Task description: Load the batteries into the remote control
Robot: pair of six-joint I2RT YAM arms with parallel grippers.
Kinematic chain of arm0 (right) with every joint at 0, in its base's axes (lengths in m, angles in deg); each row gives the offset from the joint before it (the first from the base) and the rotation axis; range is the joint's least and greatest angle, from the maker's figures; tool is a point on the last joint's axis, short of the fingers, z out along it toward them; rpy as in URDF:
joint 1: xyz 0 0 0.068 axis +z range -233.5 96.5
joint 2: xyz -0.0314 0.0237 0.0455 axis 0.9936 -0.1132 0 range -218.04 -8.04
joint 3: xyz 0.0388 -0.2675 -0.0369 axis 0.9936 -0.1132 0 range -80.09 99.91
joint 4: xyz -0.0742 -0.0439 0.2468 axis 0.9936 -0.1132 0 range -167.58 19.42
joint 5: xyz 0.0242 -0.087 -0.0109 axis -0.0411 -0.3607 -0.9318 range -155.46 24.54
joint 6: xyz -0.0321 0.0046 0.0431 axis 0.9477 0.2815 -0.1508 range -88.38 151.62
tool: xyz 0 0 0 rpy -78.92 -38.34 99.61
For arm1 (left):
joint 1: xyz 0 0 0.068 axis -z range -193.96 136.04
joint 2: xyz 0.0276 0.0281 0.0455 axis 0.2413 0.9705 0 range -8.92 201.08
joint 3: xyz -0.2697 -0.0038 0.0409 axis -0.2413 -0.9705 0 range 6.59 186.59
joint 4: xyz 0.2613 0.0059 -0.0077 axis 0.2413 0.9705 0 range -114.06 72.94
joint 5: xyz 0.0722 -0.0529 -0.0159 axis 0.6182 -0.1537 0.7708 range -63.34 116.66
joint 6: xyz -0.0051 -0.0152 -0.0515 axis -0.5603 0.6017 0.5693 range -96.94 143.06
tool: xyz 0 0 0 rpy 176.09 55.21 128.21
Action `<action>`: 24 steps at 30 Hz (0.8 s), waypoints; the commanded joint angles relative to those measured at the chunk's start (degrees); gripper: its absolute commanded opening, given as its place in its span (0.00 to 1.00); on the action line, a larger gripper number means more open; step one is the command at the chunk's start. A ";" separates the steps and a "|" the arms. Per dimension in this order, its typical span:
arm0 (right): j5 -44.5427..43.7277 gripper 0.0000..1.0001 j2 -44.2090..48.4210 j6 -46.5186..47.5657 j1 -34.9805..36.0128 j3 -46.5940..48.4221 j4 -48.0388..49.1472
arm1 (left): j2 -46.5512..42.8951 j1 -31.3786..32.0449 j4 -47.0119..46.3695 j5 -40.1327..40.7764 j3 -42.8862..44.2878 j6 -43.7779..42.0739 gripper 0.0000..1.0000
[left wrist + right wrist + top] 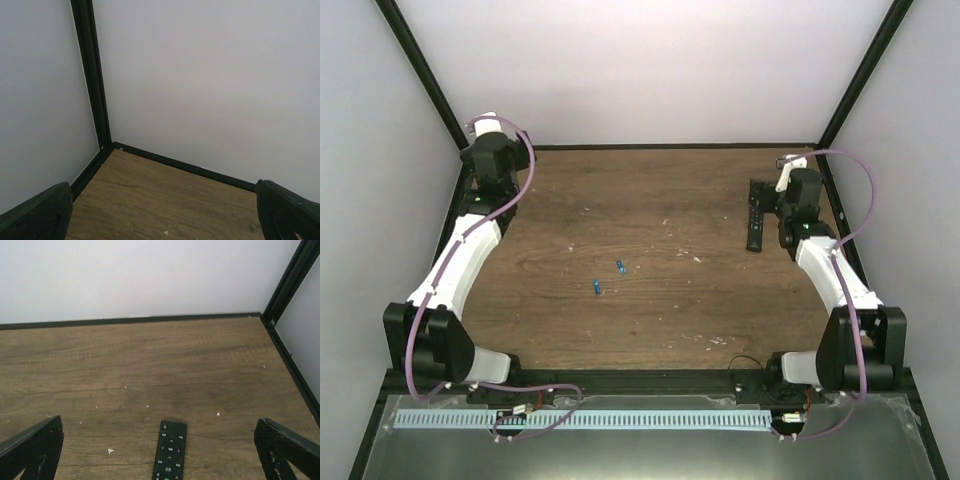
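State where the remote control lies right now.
Top view: the remote control lies on the table at far right, just left of the right arm.

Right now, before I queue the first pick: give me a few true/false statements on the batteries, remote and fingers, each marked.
1. Both batteries lie loose on the table, near its middle. True.
2. The left fingers hold a battery. False: they are open and empty, facing the far left corner.
3. The remote control lies with its buttons up. True.
4. The remote control is on the left side of the table. False: it lies on the right side, by the right arm.
5. The right fingers are shut on the remote control. False: they are open, and the remote control lies on the table untouched.
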 commanded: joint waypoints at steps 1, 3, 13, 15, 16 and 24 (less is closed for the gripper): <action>-2.64 1.00 -6.02 -3.38 -0.43 8.37 -11.32 | -0.34 -2.00 0.60 -6.38 -0.76 -1.18 1.00; -2.79 1.00 -9.59 -5.68 -0.47 12.10 -17.42 | -0.01 -2.07 0.00 -8.17 -1.13 -2.15 1.00; 0.77 1.00 -24.17 -13.13 -0.21 20.95 -30.31 | 7.60 0.71 10.38 -13.59 4.80 1.98 1.00; 1.26 1.00 -26.54 -13.57 -0.04 22.00 -32.04 | 8.68 1.11 10.82 -15.14 5.35 3.31 1.00; 1.44 1.00 -27.28 -13.75 0.10 22.17 -32.52 | 9.13 1.22 11.02 -16.05 5.54 3.79 1.00; 1.13 0.99 -30.69 -14.89 0.69 21.12 -33.26 | 12.67 1.70 12.03 -17.88 7.48 4.47 1.00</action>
